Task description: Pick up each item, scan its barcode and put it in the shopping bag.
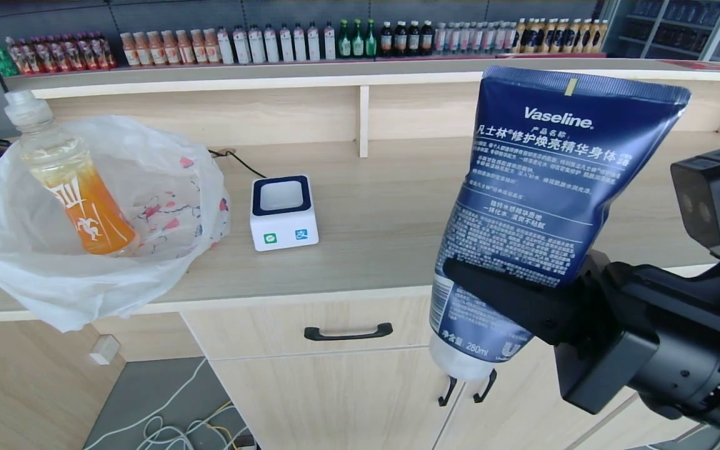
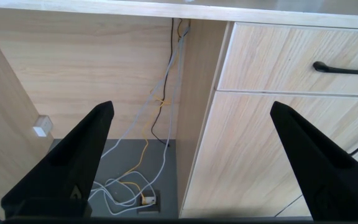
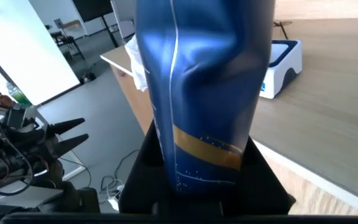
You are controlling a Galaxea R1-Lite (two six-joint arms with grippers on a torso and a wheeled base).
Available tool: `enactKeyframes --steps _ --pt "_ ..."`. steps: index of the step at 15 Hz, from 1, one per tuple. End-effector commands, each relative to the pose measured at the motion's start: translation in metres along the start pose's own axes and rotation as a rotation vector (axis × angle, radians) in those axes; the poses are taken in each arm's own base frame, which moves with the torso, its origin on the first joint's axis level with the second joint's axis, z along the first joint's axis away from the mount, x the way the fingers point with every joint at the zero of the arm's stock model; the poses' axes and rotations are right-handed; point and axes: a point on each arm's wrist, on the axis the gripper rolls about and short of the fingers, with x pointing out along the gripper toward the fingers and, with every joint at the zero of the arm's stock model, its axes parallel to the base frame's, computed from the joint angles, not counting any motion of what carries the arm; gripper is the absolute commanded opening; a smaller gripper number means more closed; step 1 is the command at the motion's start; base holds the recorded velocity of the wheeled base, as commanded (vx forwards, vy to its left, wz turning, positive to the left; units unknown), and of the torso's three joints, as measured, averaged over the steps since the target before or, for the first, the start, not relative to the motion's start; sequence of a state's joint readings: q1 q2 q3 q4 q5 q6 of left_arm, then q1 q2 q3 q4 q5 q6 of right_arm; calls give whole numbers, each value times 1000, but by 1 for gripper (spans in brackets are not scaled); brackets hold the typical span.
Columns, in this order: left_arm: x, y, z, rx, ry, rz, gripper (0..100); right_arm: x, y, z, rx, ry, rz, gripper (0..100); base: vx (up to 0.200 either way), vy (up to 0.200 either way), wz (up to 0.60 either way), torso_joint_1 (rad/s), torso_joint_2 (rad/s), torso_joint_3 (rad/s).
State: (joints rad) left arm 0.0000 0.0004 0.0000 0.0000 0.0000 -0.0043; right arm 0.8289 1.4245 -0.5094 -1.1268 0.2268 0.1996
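Lotion tube (image 1: 541, 206) stands near upright, cap down, clamped in our right gripper (image 1: 522, 294), and the scanner (image 1: 284, 212) lies on the counter (image 1: 385, 219) to its left, beside the shopping bag (image 1: 16, 250)

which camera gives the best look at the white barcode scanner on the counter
The head view: the scanner sits whole and unblocked on the counter, its window facing up. The right wrist view catches one corner of it behind the blue tube. The left wrist view looks at the cupboard fronts below.
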Motion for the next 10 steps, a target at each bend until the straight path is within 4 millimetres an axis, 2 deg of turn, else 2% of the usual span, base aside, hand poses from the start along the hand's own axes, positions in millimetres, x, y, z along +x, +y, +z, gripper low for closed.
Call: enactKeyframes --steps 1,4,10 --pt "0 0 0 0 0 -2 100 28 -12 -28 46 33 25 0 0 0 0 0 0 0" --pt "0 0 0 0 0 0 100 49 -15 -26 87 -60 105 0 0 0 0 0 0 0" --pt "0 0 0 0 0 0 100 51 -20 -14 200 -70 251 0 0 0 0 0 0 0"
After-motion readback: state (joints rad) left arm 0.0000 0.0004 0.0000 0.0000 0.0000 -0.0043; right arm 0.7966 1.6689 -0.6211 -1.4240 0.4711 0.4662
